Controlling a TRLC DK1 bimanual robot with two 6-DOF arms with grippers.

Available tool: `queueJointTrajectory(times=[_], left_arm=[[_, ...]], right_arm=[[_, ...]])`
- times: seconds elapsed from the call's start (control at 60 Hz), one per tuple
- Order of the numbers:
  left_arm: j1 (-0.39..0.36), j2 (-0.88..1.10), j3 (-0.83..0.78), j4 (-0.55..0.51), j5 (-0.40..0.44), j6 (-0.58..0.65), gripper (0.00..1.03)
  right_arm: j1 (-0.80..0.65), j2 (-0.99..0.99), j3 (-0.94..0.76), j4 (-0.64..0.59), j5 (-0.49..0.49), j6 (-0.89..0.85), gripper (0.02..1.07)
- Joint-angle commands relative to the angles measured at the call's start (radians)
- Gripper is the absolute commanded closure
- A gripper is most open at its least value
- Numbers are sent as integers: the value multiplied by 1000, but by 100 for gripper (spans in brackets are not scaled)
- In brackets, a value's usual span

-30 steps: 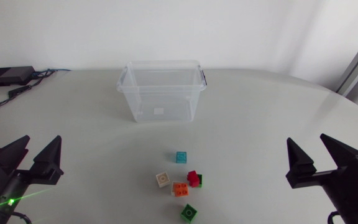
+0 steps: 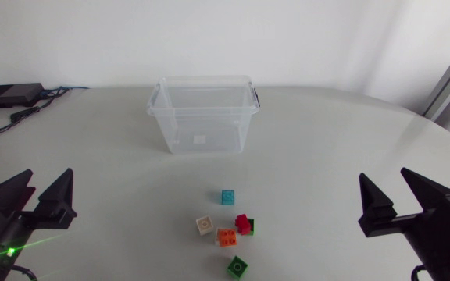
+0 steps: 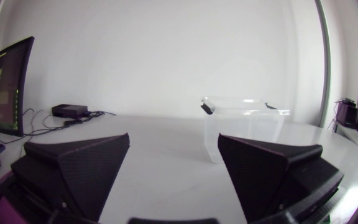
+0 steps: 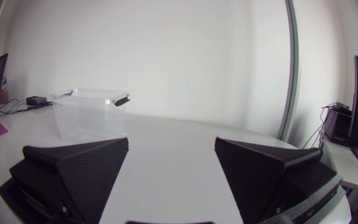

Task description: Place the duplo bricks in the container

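My left gripper sits at the near left edge of the table, fingers spread wide. My right gripper sits at the near right edge, fingers just as wide. Between them, well apart from both, lie the duplo bricks: teal brick, white brick, orange brick, red brick and green brick. Beyond stands the clear container, with a small pale label on its front wall, too small to read.
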Motion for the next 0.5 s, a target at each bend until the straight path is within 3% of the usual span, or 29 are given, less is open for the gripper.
queueJointTrajectory(times=[0.0, 0.167, 0.333, 0.483], left_arm=[[-20, 62, 73, 0, -6, -5, 5], [-41, 210, 153, 5, -6, 5, 5], [-76, 369, 259, -9, -6, 111, 9], [-155, 641, 455, -190, -6, 177, 12]], right_arm=[[27, 28, 52, -13, 14, 15, 7], [61, 195, 163, -24, 17, 24, 7], [125, 364, 285, -77, 19, 24, 7], [177, 522, 385, -160, 21, 81, 7]])
